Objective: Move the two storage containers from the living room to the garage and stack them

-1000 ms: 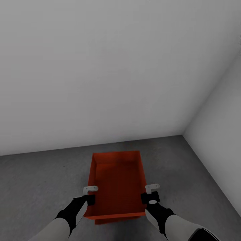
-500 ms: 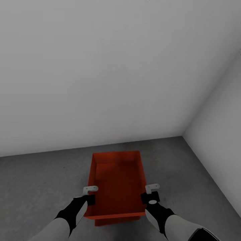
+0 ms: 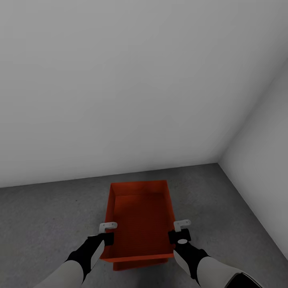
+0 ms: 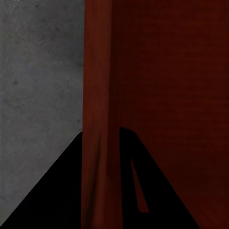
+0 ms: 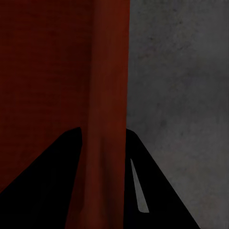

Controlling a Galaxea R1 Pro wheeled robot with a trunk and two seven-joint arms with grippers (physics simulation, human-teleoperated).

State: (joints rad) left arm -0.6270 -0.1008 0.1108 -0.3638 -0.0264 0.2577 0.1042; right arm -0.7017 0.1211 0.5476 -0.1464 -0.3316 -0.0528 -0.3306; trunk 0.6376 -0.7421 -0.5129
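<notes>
Nothing readable anywhere here, no text, labels, brand marks or numbers on the container (image 3: pixel 140 216), the walls (image 3: pixel 120 80) or the floor (image 3: pixel 48 216).

My two arms show pale grey-white forearm shells that narrow into matte black wrist housings; the left gripper (image 3: pixel 107 233) and right gripper (image 3: pixel 179 231) each carry a small light grey bracket-shaped piece above black fingers. On the right wrist I see a small round pale disc; in both wrist views my fingers (image 4: pixel 52 191) read as plain black wedges, one in each having a thin see-through slot.
</notes>
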